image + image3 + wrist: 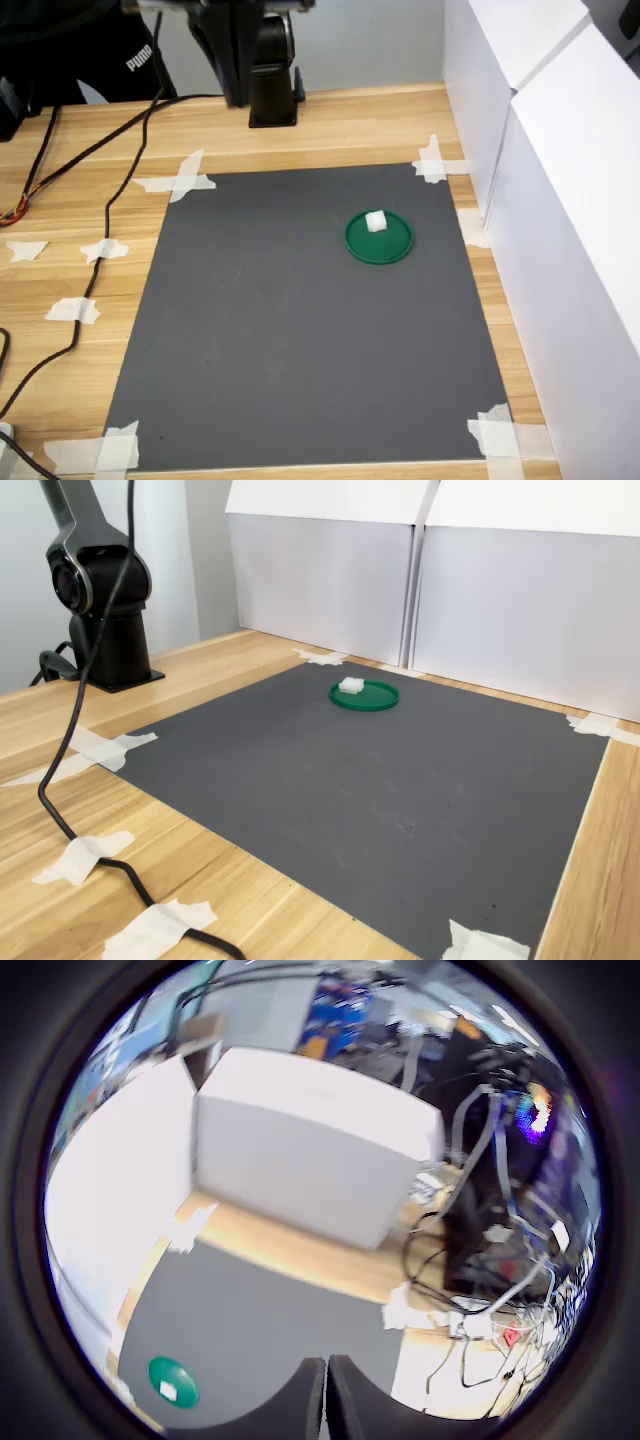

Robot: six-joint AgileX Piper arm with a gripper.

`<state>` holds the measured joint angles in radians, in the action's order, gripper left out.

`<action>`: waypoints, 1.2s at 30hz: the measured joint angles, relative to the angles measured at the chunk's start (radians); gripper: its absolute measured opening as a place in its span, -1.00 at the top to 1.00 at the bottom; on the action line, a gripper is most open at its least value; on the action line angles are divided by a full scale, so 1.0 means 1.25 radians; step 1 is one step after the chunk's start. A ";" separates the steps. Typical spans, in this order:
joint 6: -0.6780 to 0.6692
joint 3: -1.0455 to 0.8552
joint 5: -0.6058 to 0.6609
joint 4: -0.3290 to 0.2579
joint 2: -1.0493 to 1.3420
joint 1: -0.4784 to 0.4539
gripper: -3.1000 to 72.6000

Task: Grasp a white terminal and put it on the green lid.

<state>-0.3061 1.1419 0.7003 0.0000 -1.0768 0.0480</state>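
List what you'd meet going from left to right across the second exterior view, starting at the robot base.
Robot base → tape cross on the wood → green lid with the white terminal on it → taped mat corner.

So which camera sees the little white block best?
The first exterior view: it looks down on the white terminal sitting on the green lid. The second exterior view shows it far off and low; in the wrist view it is a tiny speck.
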 joint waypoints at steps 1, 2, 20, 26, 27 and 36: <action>0.018 -0.019 -0.025 0.004 0.032 -0.020 0.96; 0.039 -0.047 -0.051 0.008 0.065 -0.035 0.96; 0.217 -0.535 -0.115 0.018 0.606 -0.126 0.96; 0.219 -0.628 -0.105 0.018 0.710 -0.130 0.96; 0.219 -0.638 -0.105 0.017 0.727 -0.132 0.96; 0.219 -0.706 -0.108 -0.008 0.848 -0.134 0.96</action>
<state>-0.0320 0.2594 0.5657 -0.0101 -0.0169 -0.1199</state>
